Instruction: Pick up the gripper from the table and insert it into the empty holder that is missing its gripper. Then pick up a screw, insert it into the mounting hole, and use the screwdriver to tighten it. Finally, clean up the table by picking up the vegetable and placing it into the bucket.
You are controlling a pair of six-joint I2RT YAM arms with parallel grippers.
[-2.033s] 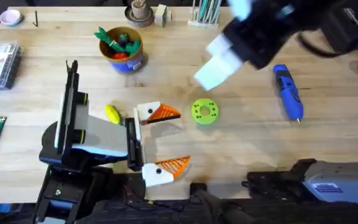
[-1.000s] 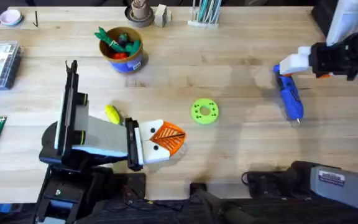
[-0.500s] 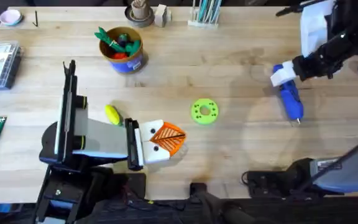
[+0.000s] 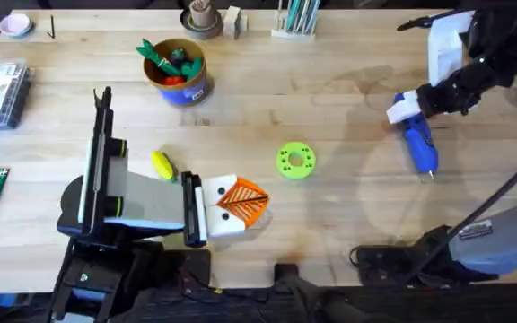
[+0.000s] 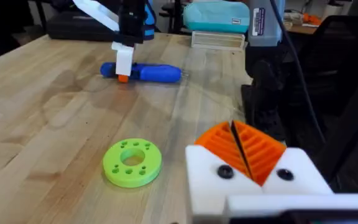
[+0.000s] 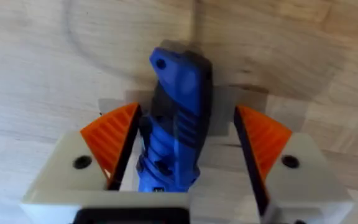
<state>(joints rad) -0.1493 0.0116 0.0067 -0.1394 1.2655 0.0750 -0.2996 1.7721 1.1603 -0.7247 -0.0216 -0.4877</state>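
Since a moment ago, the right end effector [image 4: 402, 109] has dropped onto the rear end of the blue screwdriver [image 4: 417, 136], its orange-padded fingers [image 6: 112, 140] apart on either side of the body, not yet touching it. That screwdriver lies flat on the tabletop [image 4: 330, 81], metal tip toward the arms' bases. Near the front edge, the left end effector [image 4: 240, 199] rests with its fingers together, between the yellow vegetable [image 4: 162, 164] and the green disc [image 4: 295, 161].

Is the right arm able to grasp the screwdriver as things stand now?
Probably yes. The right gripper is open with its orange pads on either side of the screwdriver, which lies flat on the table; nothing sits between.
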